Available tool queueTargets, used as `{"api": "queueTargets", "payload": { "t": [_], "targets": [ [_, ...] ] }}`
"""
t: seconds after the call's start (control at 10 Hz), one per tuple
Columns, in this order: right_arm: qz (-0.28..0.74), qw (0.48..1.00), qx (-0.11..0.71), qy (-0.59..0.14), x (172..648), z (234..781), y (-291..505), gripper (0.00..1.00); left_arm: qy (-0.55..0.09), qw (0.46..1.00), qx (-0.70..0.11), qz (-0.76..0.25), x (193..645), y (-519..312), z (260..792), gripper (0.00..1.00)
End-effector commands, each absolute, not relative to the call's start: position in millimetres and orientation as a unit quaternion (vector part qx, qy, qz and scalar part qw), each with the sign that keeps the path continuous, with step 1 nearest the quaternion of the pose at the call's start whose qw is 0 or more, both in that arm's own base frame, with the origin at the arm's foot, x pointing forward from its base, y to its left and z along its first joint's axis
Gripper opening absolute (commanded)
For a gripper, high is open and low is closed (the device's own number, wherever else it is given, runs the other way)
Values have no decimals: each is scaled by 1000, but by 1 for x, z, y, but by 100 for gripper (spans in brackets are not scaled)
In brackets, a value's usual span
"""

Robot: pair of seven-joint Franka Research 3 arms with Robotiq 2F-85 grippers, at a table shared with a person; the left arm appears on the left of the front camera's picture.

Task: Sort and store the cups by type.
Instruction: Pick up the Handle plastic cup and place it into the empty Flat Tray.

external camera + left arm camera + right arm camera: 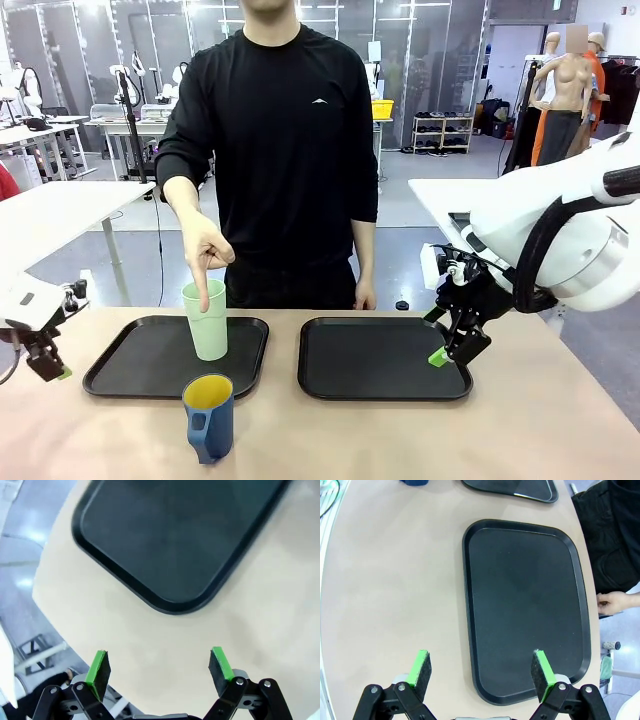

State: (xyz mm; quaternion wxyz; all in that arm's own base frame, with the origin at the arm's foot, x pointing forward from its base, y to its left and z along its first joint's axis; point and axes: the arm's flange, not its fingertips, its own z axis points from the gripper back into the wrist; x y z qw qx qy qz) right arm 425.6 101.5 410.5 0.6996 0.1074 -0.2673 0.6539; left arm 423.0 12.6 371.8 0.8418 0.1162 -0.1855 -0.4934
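While a person in a black top stands at the far side of the table, the robot's left gripper [48, 362] hangs at the table's left edge, apart from everything. Its wrist view shows its green pads [98, 667] spread wide with nothing between them, above bare tabletop beside a corner of the left tray [112, 372].

The mint-green tumbler [208, 328] stands upright on that tray, towards its far right part. The person's hand [207, 252] reaches over it, forefinger pointing straight down at the rim; whether the fingertip touches it I cannot tell.

The dark blue mug [208, 418], yellow inside, stands upright on the bare table [300, 440] just on the robot's side of the left tray, its handle turned towards the robot.

The right tray [380, 360] lies just beside the left one, and the person's other hand [365, 296] hangs at the table's far edge behind it.

The right gripper [452, 352] hovers low above that tray's right rim, tilted down. In its wrist view its jaws are likewise wide apart and hold nothing, one finger over the tray and the other over the tabletop.
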Motion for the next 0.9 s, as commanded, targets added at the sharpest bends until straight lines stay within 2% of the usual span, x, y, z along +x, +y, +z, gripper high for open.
{"api": "queueTargets", "payload": {
  "t": [0.0, 0.3, 0.4, 0.5, 0.8],
  "targets": [
    [653, 702, 101, -266, 425, 411, 101, 100, -179, 805, 116, -554, 416, 26, 378, 100],
    [653, 702, 101, -266, 425, 411, 101, 100, -170, 789, 119, -579, 417, 25, 375, 100],
    [653, 702, 101, -266, 425, 411, 101, 100, -163, 821, 123, -534, 423, 22, 375, 100],
    [653, 702, 101, -266, 425, 411, 101, 100, -173, 792, 129, -571, 422, 18, 373, 100],
    [653, 702, 101, -266, 425, 411, 101, 100, -171, 796, 130, -566, 422, 19, 373, 100]
  ]
}}
